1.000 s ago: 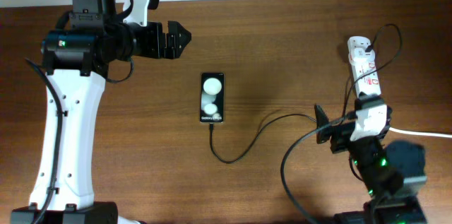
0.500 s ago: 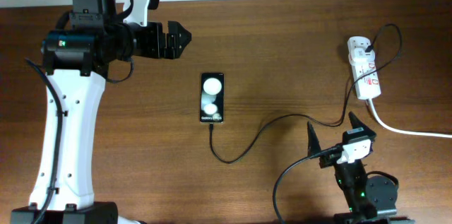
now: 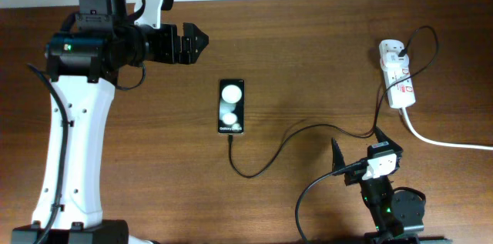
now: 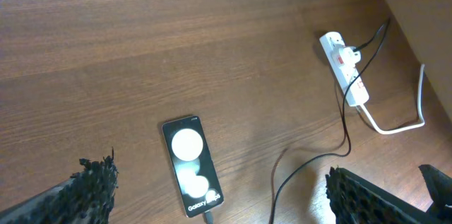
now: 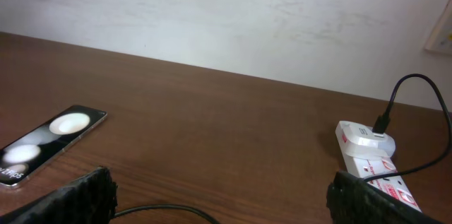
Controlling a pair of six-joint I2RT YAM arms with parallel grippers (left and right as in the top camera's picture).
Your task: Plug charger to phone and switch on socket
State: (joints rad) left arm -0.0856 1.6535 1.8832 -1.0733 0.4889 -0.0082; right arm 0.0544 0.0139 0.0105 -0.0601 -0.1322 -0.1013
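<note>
The black phone (image 3: 231, 106) lies flat mid-table, two white blobs on its screen. The charger cable (image 3: 286, 138) runs from the phone's near end, where its plug tip (image 4: 208, 216) sits against the phone's edge, in a loop to the white socket (image 3: 399, 82) at the right. My left gripper (image 3: 202, 41) hovers open, high and far-left of the phone. My right gripper (image 3: 358, 135) is open and empty, low over the cable near the front right. The right wrist view shows the phone (image 5: 49, 136) at left and the socket (image 5: 371, 155) at right.
The socket's thick white cord (image 3: 443, 143) runs off the table's right edge. A pale wall (image 5: 226, 12) stands behind the table's far edge. The left arm's white body (image 3: 73, 144) stands over the left side.
My right gripper has pulled back from over the socket's near end toward the front edge, leaving the socket uncovered. The left arm, phone and cable have not moved.
</note>
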